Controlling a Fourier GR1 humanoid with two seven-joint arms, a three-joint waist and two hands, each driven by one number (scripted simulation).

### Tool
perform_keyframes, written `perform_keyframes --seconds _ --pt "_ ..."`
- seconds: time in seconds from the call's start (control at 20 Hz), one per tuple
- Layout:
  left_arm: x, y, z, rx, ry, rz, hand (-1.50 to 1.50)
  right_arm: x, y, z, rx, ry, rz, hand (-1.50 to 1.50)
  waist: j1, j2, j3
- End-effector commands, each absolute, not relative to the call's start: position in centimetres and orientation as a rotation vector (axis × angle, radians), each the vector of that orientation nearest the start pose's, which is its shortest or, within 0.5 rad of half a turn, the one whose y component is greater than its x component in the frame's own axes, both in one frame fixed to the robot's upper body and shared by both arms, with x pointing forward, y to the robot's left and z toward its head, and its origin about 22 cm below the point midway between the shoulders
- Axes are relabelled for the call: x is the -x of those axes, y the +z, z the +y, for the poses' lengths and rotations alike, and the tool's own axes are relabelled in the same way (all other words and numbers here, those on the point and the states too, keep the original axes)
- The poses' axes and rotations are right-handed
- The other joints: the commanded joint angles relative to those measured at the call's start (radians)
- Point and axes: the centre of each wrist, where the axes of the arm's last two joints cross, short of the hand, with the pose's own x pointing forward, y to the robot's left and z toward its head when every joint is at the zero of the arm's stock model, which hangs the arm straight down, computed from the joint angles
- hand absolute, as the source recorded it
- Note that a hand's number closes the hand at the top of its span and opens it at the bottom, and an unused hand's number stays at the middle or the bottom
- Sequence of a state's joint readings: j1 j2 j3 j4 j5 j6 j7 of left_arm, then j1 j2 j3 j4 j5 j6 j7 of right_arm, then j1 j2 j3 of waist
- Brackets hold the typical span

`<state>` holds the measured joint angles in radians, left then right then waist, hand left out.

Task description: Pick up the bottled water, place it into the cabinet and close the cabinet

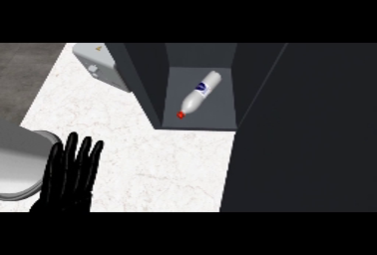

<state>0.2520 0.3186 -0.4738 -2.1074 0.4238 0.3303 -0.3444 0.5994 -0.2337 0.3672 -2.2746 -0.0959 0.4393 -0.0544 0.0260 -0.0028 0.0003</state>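
We note the dark cabinet (pixel 294 129) standing open on the white marble counter (pixel 162 164). Our left hand (pixel 70 174) rests at the lower left, fingers straight and spread, holding nothing. The bottled water (pixel 199 93) lies on its side inside the cabinet, red cap toward us.
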Motion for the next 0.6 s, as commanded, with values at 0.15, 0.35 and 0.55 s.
perform_keyframes --seconds 0.15,0.35,0.55 --pt "-11.0 8.4 23.0 0.298 0.218 -1.975 -1.5 -8.3 9.0 -17.9 -0.701 0.637 -1.666 1.5 -0.01 -0.006 -0.002" --pt "-10.0 8.6 24.9 0.301 0.245 -1.969 -1.5 -8.0 10.5 -15.7 -0.713 0.674 -1.668 1.5 -0.001 -0.005 -0.003" --pt "-8.3 9.0 26.6 0.298 0.237 -1.984 -1.5 -8.2 11.2 -14.2 -0.704 0.673 -1.674 1.5 0.015 -0.006 -0.004"
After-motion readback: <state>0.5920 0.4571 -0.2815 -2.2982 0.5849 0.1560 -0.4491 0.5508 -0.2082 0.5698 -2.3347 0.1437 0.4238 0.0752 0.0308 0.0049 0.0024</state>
